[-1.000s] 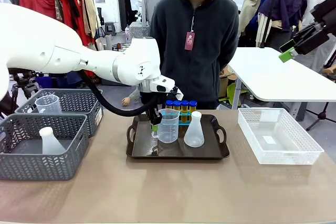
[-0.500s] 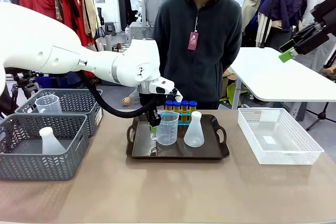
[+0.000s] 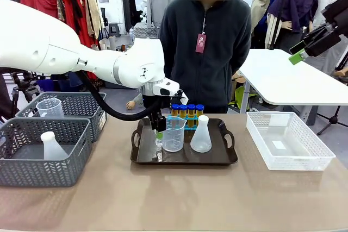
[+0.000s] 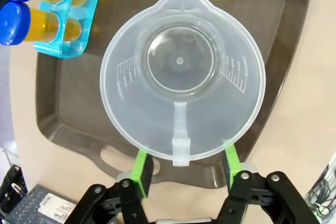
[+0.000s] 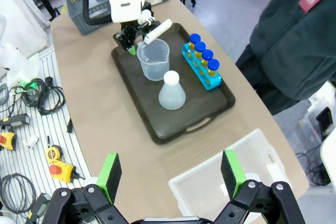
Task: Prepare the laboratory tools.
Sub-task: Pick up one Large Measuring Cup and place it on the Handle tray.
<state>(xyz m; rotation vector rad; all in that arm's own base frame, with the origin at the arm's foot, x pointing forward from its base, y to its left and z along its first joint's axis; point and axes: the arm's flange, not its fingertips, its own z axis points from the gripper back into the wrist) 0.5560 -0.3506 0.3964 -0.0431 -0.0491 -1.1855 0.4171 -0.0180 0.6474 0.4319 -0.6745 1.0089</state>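
The beaker (image 4: 182, 74) stands on the tray (image 4: 68, 124), beside the flask (image 3: 200, 135). Its handle sticks out between the spread fingers of the left end effector (image 4: 182, 162), ungripped.

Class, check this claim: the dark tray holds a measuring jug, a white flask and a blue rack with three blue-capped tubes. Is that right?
Not quite. The rack holds four blue-capped tubes, not three; the right wrist view shows all four in a row. The rest stands: the measuring jug and the white flask share the dark tray with it.
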